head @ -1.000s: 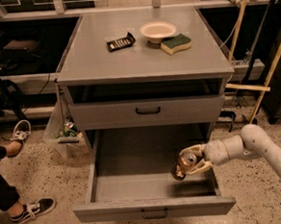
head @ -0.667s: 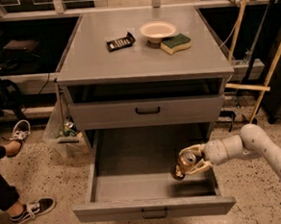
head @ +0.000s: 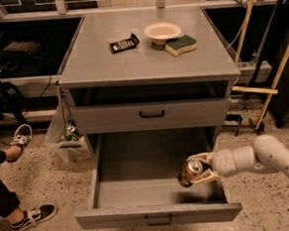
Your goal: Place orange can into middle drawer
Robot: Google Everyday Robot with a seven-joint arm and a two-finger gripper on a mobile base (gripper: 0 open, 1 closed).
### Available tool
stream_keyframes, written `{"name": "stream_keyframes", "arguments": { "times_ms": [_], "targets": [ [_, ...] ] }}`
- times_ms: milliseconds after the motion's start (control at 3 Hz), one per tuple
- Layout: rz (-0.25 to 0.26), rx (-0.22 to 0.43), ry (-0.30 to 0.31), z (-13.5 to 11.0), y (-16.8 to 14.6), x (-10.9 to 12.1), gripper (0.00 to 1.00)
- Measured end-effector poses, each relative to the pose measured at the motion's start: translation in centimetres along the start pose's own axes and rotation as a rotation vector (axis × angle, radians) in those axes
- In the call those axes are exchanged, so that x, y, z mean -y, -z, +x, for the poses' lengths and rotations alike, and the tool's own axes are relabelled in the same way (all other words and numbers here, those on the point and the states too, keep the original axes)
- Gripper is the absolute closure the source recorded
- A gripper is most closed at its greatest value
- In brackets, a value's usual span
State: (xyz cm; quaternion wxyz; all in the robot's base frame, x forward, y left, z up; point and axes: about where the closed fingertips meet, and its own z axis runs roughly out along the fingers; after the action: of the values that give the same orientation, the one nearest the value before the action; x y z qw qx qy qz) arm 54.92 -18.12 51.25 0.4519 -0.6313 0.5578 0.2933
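Little has shifted in the last second. The gripper (head: 197, 169), reaching in from 3 o'clock, stays clamped round the tilted orange can (head: 189, 174), held over the 4 o'clock corner of the open middle drawer (head: 139, 187). To my eye, only lowering and letting go remain.

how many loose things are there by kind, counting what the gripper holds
bowl: 1
sponge: 1
dark packet: 1
orange can: 1, held by the gripper at the open middle drawer's right side
total: 4
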Motion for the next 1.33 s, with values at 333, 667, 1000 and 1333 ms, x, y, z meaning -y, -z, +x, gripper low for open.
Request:
{"name": "stream_keyframes", "arguments": {
  "times_ms": [333, 667, 1000, 1333],
  "targets": [
    [0.033, -0.115, 0.014, -0.6, -2.0, -2.3, 1.0],
    [0.021, -0.144, 0.006, 0.4, -4.7, -4.5, 1.0],
    [0.021, -0.143, 0.006, 0.4, -4.7, -4.5, 1.0],
    [0.038, -0.205, -0.009, 1.8, -6.7, -4.1, 1.0]
  ]
}}
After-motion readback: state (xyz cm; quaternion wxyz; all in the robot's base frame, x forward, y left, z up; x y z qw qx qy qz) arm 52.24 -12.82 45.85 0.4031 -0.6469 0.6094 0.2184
